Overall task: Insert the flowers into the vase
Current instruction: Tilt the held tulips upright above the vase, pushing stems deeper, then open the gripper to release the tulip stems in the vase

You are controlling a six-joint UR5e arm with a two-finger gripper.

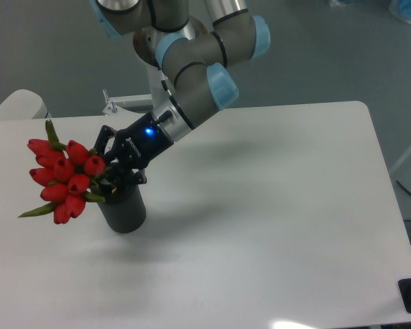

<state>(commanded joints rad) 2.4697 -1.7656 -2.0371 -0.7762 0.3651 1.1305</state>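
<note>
Red closed tulip buds on green stems (63, 179) lean out to the left over the rim of the small dark matte cylindrical vase (125, 209); we judge the stem ends already inside its mouth. In this single fixed view, we see the black two-finger gripper (109, 177) clamped on the stems just above the vase, presumably to steer them downward. The vase stands on the white table (274, 205).
</note>
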